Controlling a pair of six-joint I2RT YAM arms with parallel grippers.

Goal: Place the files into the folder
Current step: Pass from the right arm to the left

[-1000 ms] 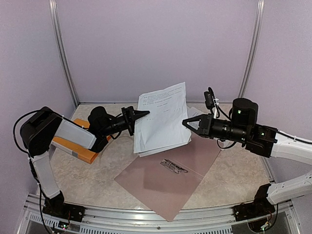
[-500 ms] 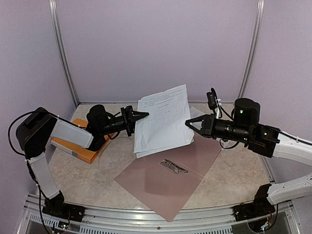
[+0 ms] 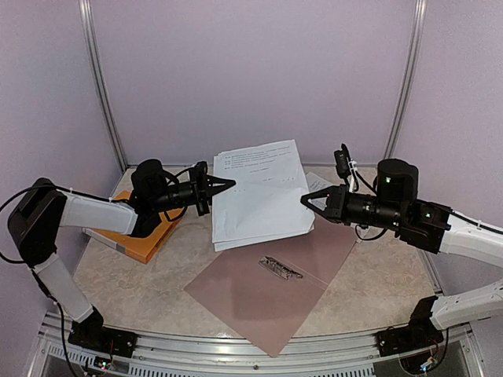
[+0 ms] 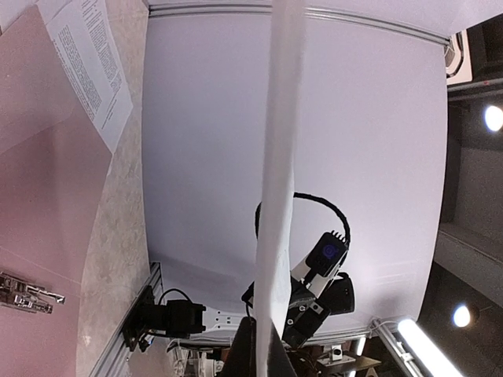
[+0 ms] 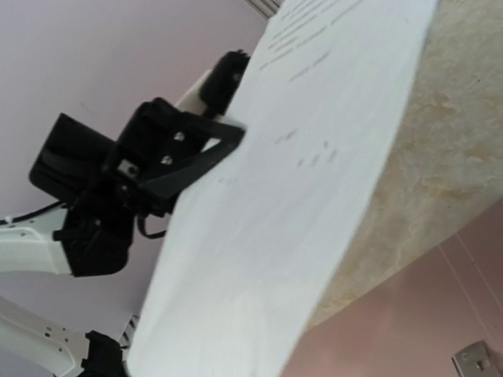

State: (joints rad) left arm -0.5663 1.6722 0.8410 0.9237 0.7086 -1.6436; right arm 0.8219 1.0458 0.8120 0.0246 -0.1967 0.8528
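The files (image 3: pixel 259 192), a stack of white printed sheets, hang in the air between my two grippers, above the table. My left gripper (image 3: pixel 224 186) is shut on their left edge. In the left wrist view the stack shows edge-on (image 4: pixel 275 196), running up from the gripper (image 4: pixel 259 357). My right gripper (image 3: pixel 308 200) is shut on the right edge. In the right wrist view the sheets (image 5: pixel 299 196) hide its fingers. The open pink folder (image 3: pixel 259 294) lies flat below, with its metal clip (image 3: pixel 280 268) in the middle.
An orange book-like object (image 3: pixel 145 236) lies under my left arm. One loose printed sheet (image 3: pixel 318 182) lies on the table behind the right gripper, and it also shows in the left wrist view (image 4: pixel 86 63). Cage walls and posts close in the back and sides.
My left gripper has risen and drawn back left with the files' edge. The stack now lies flatter. The right gripper has shifted slightly right.
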